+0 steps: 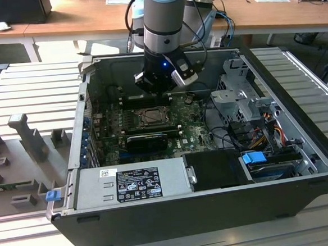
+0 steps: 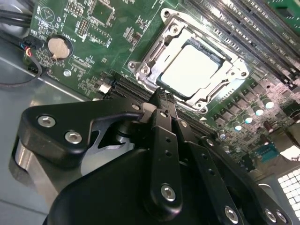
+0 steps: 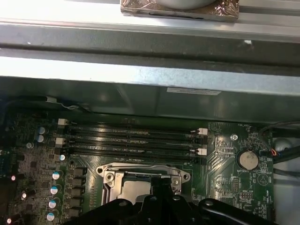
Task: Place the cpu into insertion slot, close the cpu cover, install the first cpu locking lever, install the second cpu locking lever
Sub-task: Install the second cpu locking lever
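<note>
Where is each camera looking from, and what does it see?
Exterior view: off the arm, above the open computer case, looking down into it; the arm and gripper show.
Second wrist view: rides on the arm, looking past the gripper at the cpu under its cover.
First wrist view: rides on the arm, facing the memory slots and case wall.
Both wrist views share the coin battery.

Flat square metal cpu [image 2: 192,70]: pale silvery-grey
Printed circuit board [image 2: 93,42]: green
Jointed plastic claw [image 2: 161,101]: black
Metal computer case [image 1: 215,209]: dark grey
</note>
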You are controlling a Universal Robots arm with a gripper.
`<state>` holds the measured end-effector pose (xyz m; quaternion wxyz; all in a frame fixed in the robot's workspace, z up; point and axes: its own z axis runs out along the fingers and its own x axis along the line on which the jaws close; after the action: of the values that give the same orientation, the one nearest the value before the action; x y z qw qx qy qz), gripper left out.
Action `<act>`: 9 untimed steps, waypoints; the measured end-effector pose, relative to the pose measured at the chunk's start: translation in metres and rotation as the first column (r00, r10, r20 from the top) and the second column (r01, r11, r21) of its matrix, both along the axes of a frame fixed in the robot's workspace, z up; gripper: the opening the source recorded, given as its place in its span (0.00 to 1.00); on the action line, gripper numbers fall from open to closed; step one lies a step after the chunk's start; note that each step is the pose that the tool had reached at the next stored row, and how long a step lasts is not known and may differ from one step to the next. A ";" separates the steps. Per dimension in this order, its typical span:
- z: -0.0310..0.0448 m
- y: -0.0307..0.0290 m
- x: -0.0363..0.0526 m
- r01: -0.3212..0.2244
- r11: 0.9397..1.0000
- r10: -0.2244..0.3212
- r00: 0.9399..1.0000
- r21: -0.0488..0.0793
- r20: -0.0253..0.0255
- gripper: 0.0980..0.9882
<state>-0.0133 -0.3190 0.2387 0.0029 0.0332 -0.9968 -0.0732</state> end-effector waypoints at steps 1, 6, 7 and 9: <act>0.0000 -0.0003 0.0000 0.000 1.000 0.000 1.000 0.000 0.000 0.01; 0.0026 -0.0006 0.0000 0.000 1.000 0.000 1.000 0.006 0.000 0.01; 0.0044 -0.0006 0.0000 0.000 1.000 0.000 1.000 0.006 0.000 0.01; 0.0084 -0.0006 0.0000 0.000 1.000 0.000 1.000 0.007 0.000 0.01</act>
<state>-0.0133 -0.3196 0.2470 0.0028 0.0332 -0.9965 -0.0768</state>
